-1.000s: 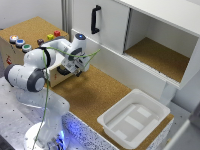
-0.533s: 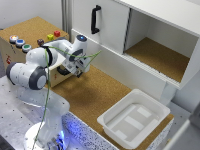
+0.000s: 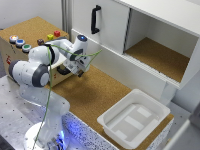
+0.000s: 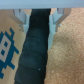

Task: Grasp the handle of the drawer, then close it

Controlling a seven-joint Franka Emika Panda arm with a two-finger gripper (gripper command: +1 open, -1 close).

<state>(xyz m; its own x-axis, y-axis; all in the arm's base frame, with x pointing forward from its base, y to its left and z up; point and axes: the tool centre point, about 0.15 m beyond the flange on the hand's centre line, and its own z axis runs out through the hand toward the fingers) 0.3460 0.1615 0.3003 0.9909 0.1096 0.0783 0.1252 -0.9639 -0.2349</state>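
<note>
At the front of the wooden box, your hand sits low against the drawer. Your wrist view shows its two pale fingers closing, one on each side of the black handle; you cannot tell whether they touch it. Coloured buttons line the box top. Beyond the arm stands the white cabinet with its long door handle, and a white tub rests on the cork counter, well apart.

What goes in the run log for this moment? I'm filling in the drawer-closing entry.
stage: at handle | gripper: closing, fingers straddling handle | drawer: mostly hidden by arm
</note>
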